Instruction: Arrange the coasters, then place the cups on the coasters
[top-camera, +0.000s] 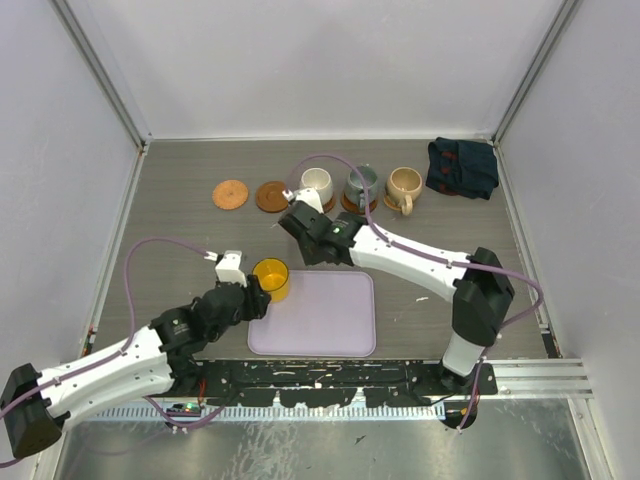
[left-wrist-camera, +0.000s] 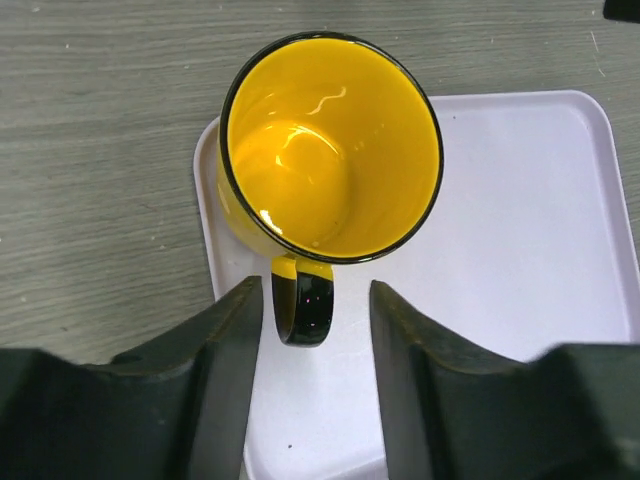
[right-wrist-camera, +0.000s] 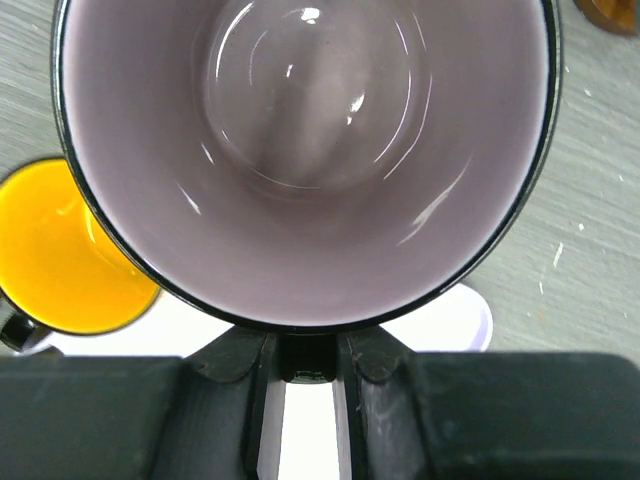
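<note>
Upright on the far-left corner of the tray (left-wrist-camera: 520, 250): the yellow cup (left-wrist-camera: 330, 150), black-rimmed, its black handle (left-wrist-camera: 302, 310) pointing back at the left gripper (left-wrist-camera: 316, 300). Parted fingers (left-wrist-camera: 235, 350) on either side of that handle, with a strip of tray visible in each gap, gripping nothing.

Pinched by its own handle between the fingers (right-wrist-camera: 240, 370) of the right gripper (right-wrist-camera: 305, 375): the purple cup (right-wrist-camera: 300, 150), mouth up, filling the right wrist view, with the yellow one just to its left. Over the table (top-camera: 180, 230), between the tray's far edge and the row beyond, mostly hidden under the arm from above. Resting or lifted, cannot tell.

Toward the table's far edge, left to right: the orange coaster (top-camera: 230, 194) and the brown coaster (top-camera: 271, 196), both bare and just beside each other. Next, close together, the cream cup (top-camera: 317, 181), the grey-green cup (top-camera: 362, 182) and the beige cup (top-camera: 404, 184), with brown rims peeking out under the last two. Under the cream one, a bit of brown rim too, beside the gripper.

Lavender tray at the middle of the near edge. In the far-right corner, a crumpled blue cloth (top-camera: 462, 166).
</note>
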